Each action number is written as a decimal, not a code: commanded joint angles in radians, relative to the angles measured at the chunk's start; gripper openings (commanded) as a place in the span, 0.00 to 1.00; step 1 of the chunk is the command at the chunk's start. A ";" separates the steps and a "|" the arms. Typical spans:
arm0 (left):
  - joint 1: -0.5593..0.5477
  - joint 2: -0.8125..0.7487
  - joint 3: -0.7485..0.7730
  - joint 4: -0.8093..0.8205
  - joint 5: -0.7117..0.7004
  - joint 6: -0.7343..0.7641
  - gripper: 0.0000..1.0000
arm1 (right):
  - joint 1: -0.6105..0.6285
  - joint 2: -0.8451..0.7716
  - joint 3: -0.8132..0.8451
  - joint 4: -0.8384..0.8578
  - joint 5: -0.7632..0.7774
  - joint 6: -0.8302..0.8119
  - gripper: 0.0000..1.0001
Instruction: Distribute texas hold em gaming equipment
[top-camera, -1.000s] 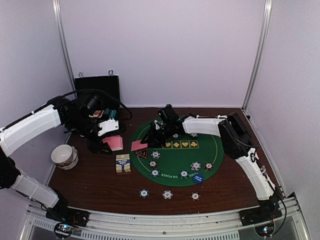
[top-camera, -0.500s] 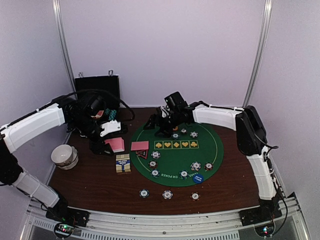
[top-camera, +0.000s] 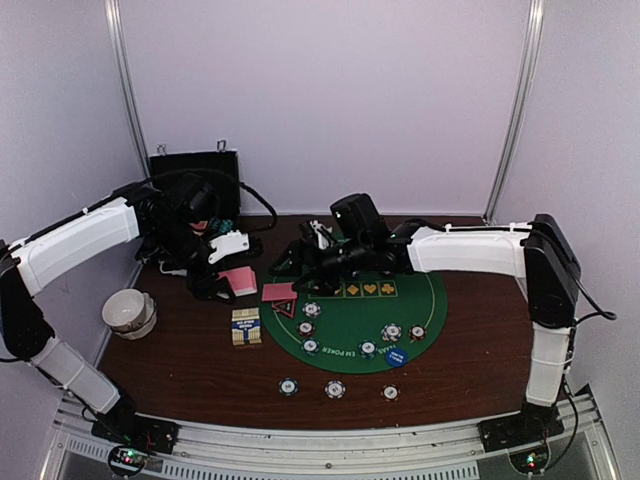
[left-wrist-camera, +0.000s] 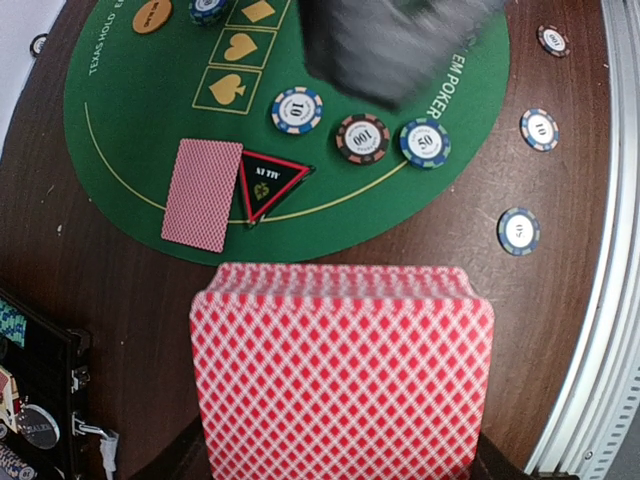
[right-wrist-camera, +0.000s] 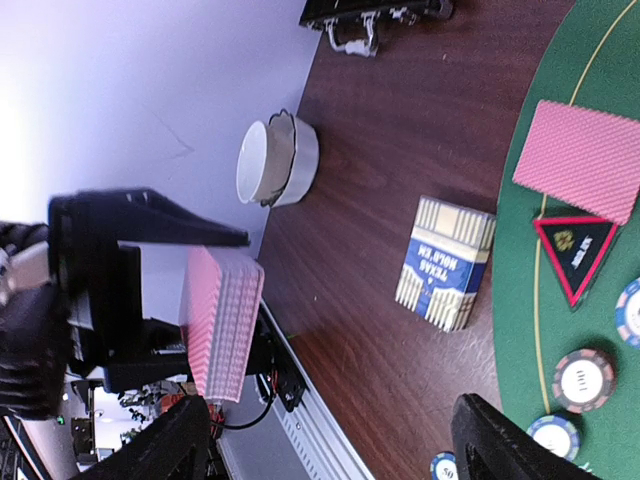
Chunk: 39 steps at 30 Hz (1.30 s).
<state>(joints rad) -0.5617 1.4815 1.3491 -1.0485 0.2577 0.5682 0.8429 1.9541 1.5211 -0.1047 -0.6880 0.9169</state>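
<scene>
Underneath: the green felt mat (top-camera: 365, 310) spreads below and ahead of both grippers.

- The left gripper (top-camera: 218, 272) is clamped on the deck of pink-red-backed cards (left-wrist-camera: 340, 370), whose top edge is slightly fanned. My read is that the deck is light but slick, and the cards will shear over one another. Best pinched firmly across the flat faces, mid-stack.
- The right gripper (right-wrist-camera: 330, 450) has its fingers spread wide with nothing between them. The deck sits ahead of it, up off the table.
- A single dealt card (left-wrist-camera: 202, 193) lies flat on the felt just beyond the left gripper. It looks thin and bendy and hard to lift, so probably take it by an edge.
- The triangle marker (left-wrist-camera: 268, 185) is just beside that card, maybe touching.
- The chips (left-wrist-camera: 363, 138) lie further out. They are small and stiff, so grip across the rim.
</scene>
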 joint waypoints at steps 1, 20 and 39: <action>0.007 0.002 0.042 0.019 0.037 -0.017 0.00 | 0.041 -0.038 -0.048 0.147 -0.026 0.076 0.87; 0.006 -0.002 0.048 0.007 0.052 -0.027 0.00 | 0.099 0.101 0.040 0.302 -0.078 0.187 0.87; 0.006 -0.007 0.041 0.004 0.061 -0.016 0.00 | 0.109 0.239 0.202 0.280 -0.134 0.243 0.83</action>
<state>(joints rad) -0.5617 1.4834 1.3689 -1.0504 0.2935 0.5495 0.9470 2.1719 1.6779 0.1703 -0.7940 1.1477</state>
